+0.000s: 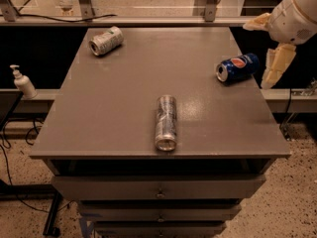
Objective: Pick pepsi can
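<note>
Lying sideways nr table (124, 108) edge: pepsi can (238, 67), just beside gripper (257, 53), spread wide, empty.

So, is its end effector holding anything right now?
End effector: open, holding nothing, hovering beside the pepsi can at the table edge.

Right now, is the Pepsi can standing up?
No, the Pepsi can lies on its side near the right edge of the table, with the open claw hanging just beyond that edge.
</note>
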Robot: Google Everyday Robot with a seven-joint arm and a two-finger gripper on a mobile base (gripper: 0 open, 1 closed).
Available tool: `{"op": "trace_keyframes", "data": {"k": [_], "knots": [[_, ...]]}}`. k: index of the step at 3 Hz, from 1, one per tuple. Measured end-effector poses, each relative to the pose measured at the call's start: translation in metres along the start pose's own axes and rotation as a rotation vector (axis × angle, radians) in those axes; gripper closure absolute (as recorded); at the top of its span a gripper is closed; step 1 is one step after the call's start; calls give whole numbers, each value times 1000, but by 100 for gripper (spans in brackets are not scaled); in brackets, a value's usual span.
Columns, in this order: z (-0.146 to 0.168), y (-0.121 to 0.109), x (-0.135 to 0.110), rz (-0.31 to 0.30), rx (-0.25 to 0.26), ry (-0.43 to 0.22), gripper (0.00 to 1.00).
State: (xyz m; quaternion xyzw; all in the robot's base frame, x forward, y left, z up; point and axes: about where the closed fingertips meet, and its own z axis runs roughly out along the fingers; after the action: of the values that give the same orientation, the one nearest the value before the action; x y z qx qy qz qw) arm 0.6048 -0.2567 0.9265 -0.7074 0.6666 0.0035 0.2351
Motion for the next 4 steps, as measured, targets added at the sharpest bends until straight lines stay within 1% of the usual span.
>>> {"op": "trace_keyframes", "data": {"k": [1,2,3,4], "knots": [[32,-27,10,-35,-13,-40,0],[62,-49,9,-57,-5,-62,0],[79,-69,16,-72,27,-17,0],[93,-78,34,-73,24,50,17]]}}
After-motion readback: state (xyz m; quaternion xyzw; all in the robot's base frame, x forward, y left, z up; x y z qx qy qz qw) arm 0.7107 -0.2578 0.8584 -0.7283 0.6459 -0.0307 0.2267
